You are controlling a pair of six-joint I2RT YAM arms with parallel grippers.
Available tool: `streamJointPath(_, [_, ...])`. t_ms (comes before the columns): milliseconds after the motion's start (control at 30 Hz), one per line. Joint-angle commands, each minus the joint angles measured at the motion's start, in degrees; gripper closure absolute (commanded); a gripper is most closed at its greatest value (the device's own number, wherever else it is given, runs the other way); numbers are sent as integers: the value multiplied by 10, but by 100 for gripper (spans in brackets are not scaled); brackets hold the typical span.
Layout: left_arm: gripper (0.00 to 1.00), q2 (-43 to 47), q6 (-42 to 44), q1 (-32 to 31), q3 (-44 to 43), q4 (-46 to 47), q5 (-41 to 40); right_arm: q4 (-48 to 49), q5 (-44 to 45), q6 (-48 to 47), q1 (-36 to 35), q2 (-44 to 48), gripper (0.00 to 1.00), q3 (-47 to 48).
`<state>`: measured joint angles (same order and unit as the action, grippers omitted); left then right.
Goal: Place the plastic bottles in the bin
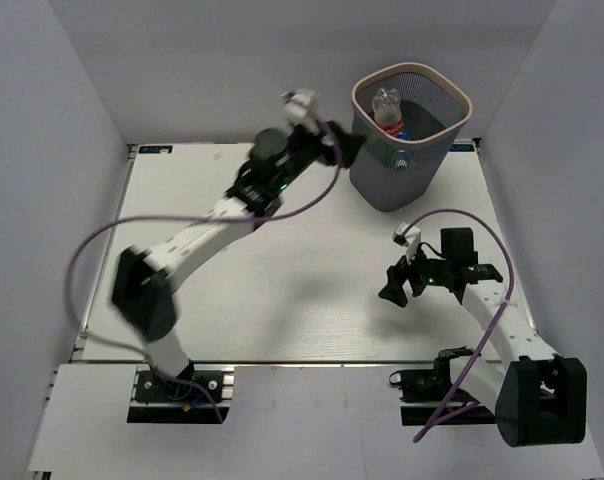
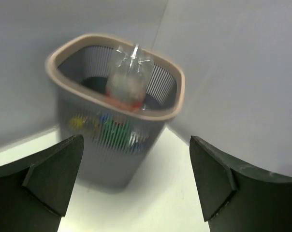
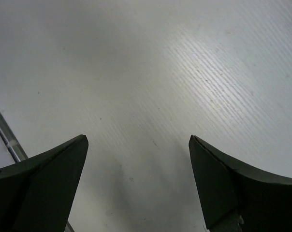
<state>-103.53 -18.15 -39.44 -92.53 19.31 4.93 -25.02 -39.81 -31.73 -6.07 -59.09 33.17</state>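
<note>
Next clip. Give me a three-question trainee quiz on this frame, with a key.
1. True or false: the left gripper is open and empty.
2. Relative to the bin, the clear bottle is: A beside it, B at its mouth, C behind it.
3. Fill in: the jaws of the right gripper stand ____.
Key: 1 true; 2 B; 3 open.

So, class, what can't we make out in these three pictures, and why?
Top view: the count of bottles in the bin; its mesh wall and the clear bottle on top hide them.
Left wrist view: that bottle's label, blurred.
Right wrist view: the bin, outside the frame; only table shows.
</note>
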Motion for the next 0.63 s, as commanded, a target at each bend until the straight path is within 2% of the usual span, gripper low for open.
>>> streamJointPath(0, [0, 245, 74, 4, 200, -82, -57, 54, 50, 113, -1, 1, 10, 33])
streamJointPath(133, [0, 421, 39, 4, 396, -142, -136, 63, 84, 150, 2, -3, 10, 56])
streamJointPath(200, [0, 469, 4, 4, 479, -154, -148, 59, 83, 163, 0, -15, 10, 69])
streamJointPath(300, [0, 518, -34, -1, 542, -168, -148, 62, 80, 181, 0, -25, 10, 79])
streamJointPath(367, [0, 518, -39, -7, 555, -175, -157, 68, 81, 189, 0, -30, 10, 82])
streamJointPath(600, [0, 466, -39, -7, 539, -212, -111, 89, 99, 221, 0, -30, 10, 86])
